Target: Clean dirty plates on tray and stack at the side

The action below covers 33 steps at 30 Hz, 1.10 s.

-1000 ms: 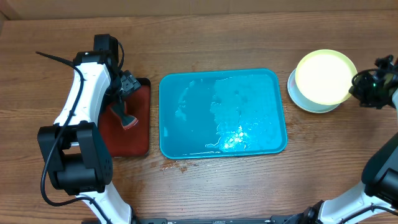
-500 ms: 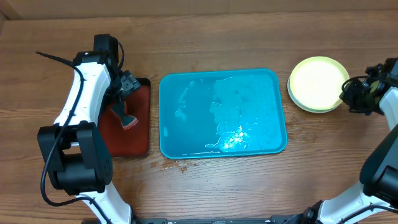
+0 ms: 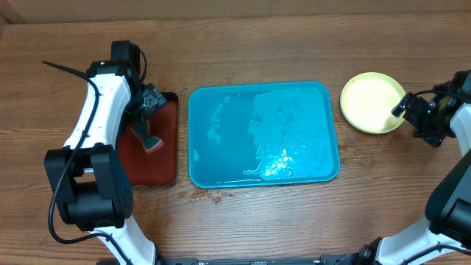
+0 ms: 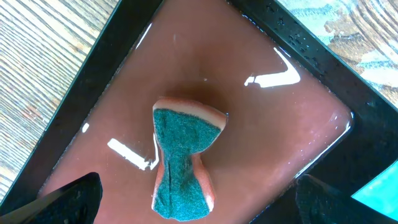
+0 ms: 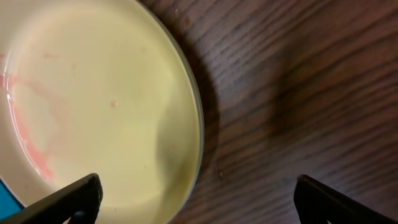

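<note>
The turquoise tray (image 3: 221,158) lies mid-table with a wet sheen. To its right, on the table, sits a yellow-green plate (image 3: 370,101), the top of the stacked plates. In the right wrist view its whitish centre (image 5: 93,106) carries a faint red smear, and a blue sliver (image 5: 5,200) shows under its edge. My right gripper (image 3: 416,121) stands open at the plate's right rim, its jaws (image 5: 202,205) spanning rim and bare wood and holding nothing. My left gripper (image 4: 202,205) hangs open over a green-and-pink sponge (image 4: 186,155).
The sponge (image 3: 153,143) rests in a small dark red, black-rimmed tray (image 3: 165,158) left of the turquoise one. Small crumbs or drips mark the wood (image 3: 210,196) at the turquoise tray's front left corner.
The right gripper lowered the yellow-green plate onto the plate below it, then opened and let it go, drawing slightly right. The left arm has not moved.
</note>
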Motion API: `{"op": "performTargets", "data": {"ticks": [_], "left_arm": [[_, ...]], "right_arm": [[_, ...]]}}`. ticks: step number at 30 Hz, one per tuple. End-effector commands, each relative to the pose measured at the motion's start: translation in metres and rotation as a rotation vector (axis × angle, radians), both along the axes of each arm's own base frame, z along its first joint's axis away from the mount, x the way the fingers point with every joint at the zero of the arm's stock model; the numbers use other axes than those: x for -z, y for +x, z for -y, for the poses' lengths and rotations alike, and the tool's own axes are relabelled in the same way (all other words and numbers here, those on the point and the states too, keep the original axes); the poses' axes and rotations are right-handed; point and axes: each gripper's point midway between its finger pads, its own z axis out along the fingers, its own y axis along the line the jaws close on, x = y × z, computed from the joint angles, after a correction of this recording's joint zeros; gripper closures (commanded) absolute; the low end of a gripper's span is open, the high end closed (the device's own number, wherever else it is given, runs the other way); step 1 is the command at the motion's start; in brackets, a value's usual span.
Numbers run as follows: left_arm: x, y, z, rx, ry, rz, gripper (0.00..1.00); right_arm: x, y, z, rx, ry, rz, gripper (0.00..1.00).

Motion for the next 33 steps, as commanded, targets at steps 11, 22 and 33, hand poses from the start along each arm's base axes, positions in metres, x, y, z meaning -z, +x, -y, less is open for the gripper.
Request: {"op": "performTargets", "data": {"ticks": [11, 22, 33], "left_arm": [[-0.003, 0.006, -0.003, -0.005, 0.001, 0.017, 0.0], [-0.003, 0.006, -0.003, -0.005, 0.001, 0.017, 0.0], [-0.003, 0.006, -0.003, -0.005, 0.001, 0.017, 0.0]], "right_arm": [[-0.161, -0.037, -0.054, -0.081, -0.039, 0.308, 0.0], [-0.174, -0.104, -0.159, -0.302, 0.149, 0.286, 0.0], [-0.167, -0.115, -0.162, -0.295, 0.175, 0.228, 0.0]]}}
